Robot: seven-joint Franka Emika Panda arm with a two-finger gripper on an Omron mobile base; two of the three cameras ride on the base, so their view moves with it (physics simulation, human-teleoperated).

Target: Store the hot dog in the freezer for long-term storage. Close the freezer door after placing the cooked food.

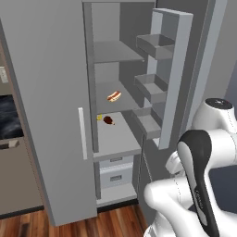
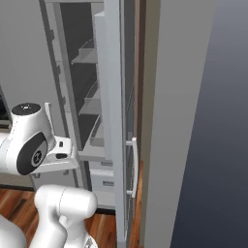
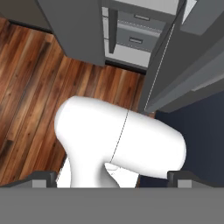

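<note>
The hot dog (image 1: 114, 96), a small tan bun with a red sausage, lies on the middle shelf of the freezer (image 1: 109, 51). The freezer door (image 1: 178, 69) stands open to the right, its grey bins facing the shelves. In the right base view the freezer door (image 2: 112, 97) appears edge-on, with its slim silver handle (image 2: 134, 165) on the outer face. My gripper (image 3: 111, 178) is open and holds nothing. It points down at the wooden floor, low and in front of the freezer, well away from the hot dog and the door.
A dark red-brown food lump (image 1: 109, 120) with a yellow bit lies on the shelf below the hot dog. Two drawers (image 1: 114, 169) sit under that shelf. The plain grey door (image 1: 46, 92) with a white handle (image 1: 82, 133) stands shut on the left. Wooden floor (image 3: 35, 78) lies below.
</note>
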